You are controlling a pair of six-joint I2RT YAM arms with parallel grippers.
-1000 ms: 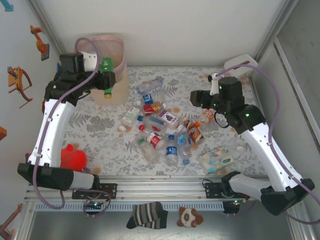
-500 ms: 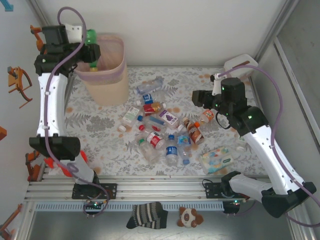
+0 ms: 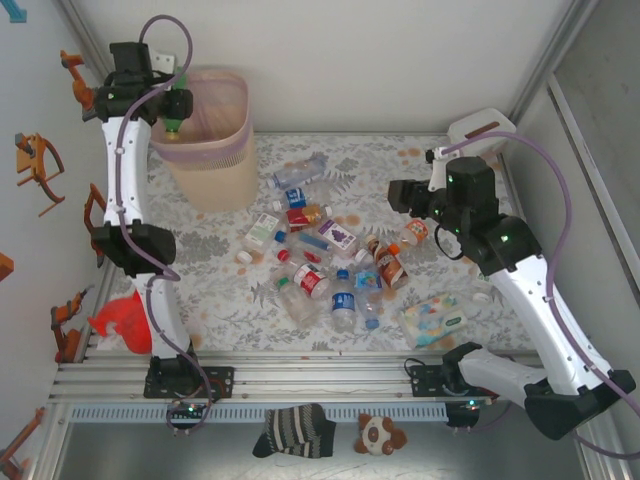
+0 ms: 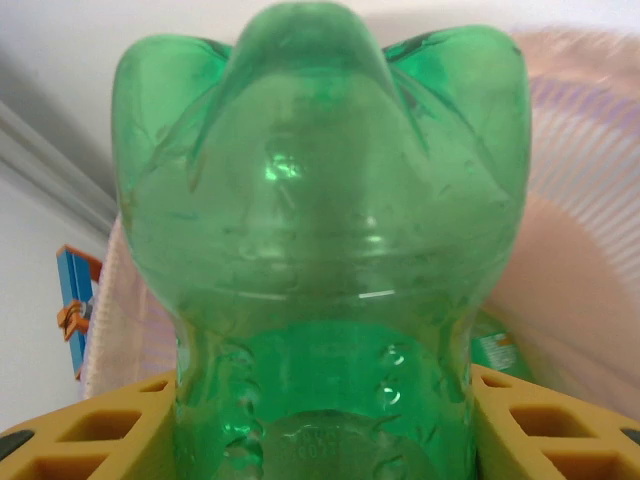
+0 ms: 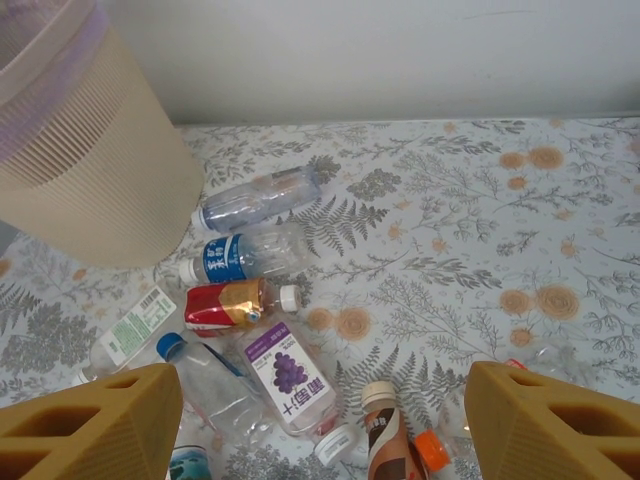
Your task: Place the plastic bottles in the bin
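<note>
The green bottle (image 4: 320,250), judged light, thin-walled and slippery, is gripped around its body by the left gripper (image 3: 172,104), over the rim of the bin (image 3: 232,160) beneath it. The right gripper (image 5: 320,400) is held open above the scattered bottles (image 3: 320,260).

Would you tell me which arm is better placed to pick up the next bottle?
Right. The right fingers hover open over the loose bottles; the left fingers grip a green bottle at the bin.

Your top camera is looking down on the whole table (image 3: 210,290). Left wrist is sitting tight against a green bottle (image 4: 320,250); right wrist is facing bottles (image 5: 245,258) and bin (image 5: 90,170), shared with top.
</note>
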